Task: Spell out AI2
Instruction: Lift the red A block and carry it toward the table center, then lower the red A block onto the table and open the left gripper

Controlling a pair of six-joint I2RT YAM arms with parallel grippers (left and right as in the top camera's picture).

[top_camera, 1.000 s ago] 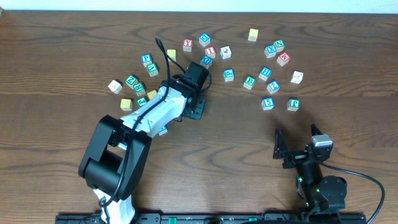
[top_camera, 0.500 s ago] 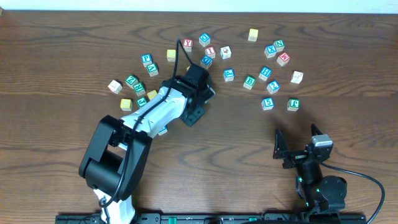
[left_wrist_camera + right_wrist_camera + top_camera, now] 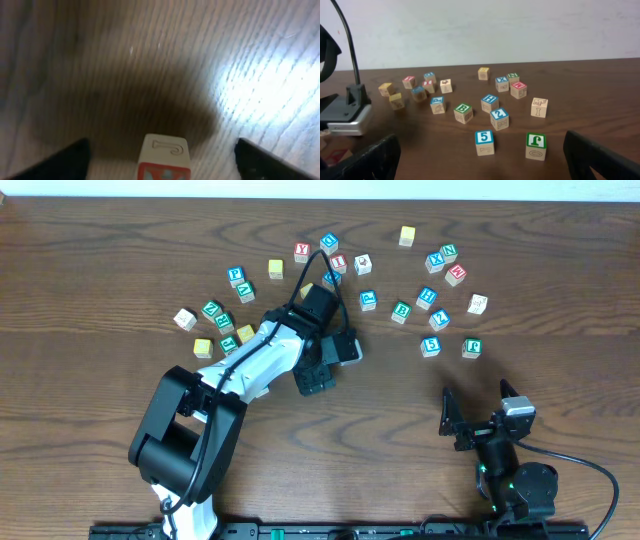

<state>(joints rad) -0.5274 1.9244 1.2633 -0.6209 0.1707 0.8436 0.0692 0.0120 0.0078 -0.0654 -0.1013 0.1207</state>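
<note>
The dark brown wooden table [image 3: 100, 270], its grain running in long streaks, carries everything. Across it reaches the left arm [image 3: 250, 365], smooth white shells between black joints, ending in the left gripper [image 3: 328, 365]. Since a second ago it has swung rightward and back toward the robot, and its black fingers [image 3: 65, 162], nearly closed then, now stand wide apart. Between them, touching neither, sits a small pale wooden cube with a red-framed face [image 3: 164, 155]. Its upper side bears a pressed-in hook shape, and the framed face is cut off, so its letter cannot be read. Well to the right of the left gripper and nearer the robot, the black right gripper [image 3: 478, 408] has not moved; it is spread fully and empty. Small square-edged wooden cubes lie scattered beyond and to the right of the left gripper. The blue-framed cube printed 2 [image 3: 499, 118] stands far to its right, near a green-framed B cube [image 3: 463, 113], a blue-framed 5 cube [image 3: 484, 142] and a green-framed J cube [image 3: 536, 145]. The red-framed I cube [image 3: 338, 262] lies straight beyond the left gripper, just right of the red-framed Y cube [image 3: 302, 252]. Which cube bears the A I cannot tell.
</note>
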